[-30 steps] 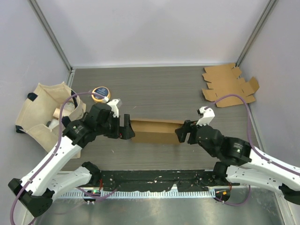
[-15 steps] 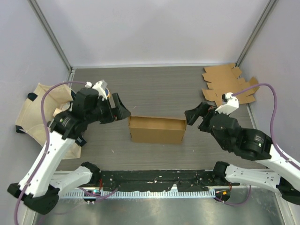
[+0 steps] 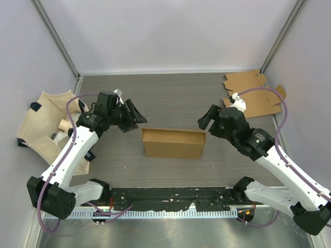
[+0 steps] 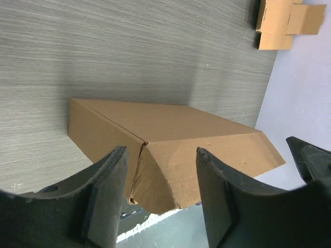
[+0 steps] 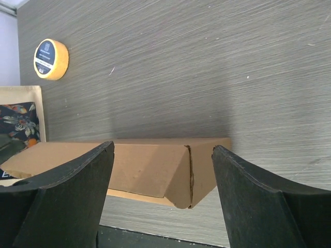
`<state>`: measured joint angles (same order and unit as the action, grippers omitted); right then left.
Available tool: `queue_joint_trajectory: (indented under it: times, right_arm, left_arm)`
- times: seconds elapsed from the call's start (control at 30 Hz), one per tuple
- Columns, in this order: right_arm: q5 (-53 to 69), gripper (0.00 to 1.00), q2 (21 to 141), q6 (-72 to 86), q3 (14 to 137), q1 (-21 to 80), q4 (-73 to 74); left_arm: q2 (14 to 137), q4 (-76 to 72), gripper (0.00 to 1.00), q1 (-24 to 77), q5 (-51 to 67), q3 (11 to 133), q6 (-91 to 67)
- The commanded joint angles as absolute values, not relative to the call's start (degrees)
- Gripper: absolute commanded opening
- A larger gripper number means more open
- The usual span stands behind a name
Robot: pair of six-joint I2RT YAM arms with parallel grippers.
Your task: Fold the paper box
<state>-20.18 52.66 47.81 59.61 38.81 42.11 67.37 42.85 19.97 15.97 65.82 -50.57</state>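
Cardboard box (image 3: pixel 173 143) sits formed but still open on the worktop (image 3: pixel 176 98); left jaws and right jaws gape empty, clear of its ends. Folding looks nearly finished.

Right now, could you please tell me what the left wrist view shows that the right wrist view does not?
Only the left wrist view shows the flat cardboard at the table's far corner. Only the right wrist view shows the yellow roll and the bag. Both show the box lying on the table.
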Motion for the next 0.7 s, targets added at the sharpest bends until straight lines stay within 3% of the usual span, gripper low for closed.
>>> queue_joint_trajectory:
  times: [0.0, 0.13, 0.2, 0.4, 0.57, 0.67]
  right_arm:
    - [-17.58, 0.81, 52.56, 50.09, 58.54, 38.67, 37.26]
    - [-16.00, 0.60, 51.42, 51.94, 56.35, 38.67, 37.27]
    - [-15.47, 0.56, 51.42, 52.03, 55.46, 38.67, 37.44]
    - [-13.71, 0.57, 50.28, 52.12, 52.56, 38.59, 37.62]
    - [-13.01, 0.59, 48.61, 52.82, 51.68, 38.67, 38.41]
    - [-12.66, 0.59, 47.64, 53.35, 50.89, 38.58, 38.41]
  left_arm:
    - [65.66, 37.79, 0.55, 19.86, 19.86, 62.32, -52.47]
    - [63.64, 37.79, 0.48, 19.86, 20.39, 60.38, -52.56]
    - [62.67, 39.02, 0.48, 19.86, 19.95, 60.29, -51.86]
    - [60.65, 40.17, 0.49, 19.86, 20.74, 59.59, -50.10]
    - [58.89, 39.11, 0.59, 19.86, 23.64, 57.75, -50.01]
    - [56.87, 36.75, 0.57, 19.78, 24.52, 55.64, -51.41]
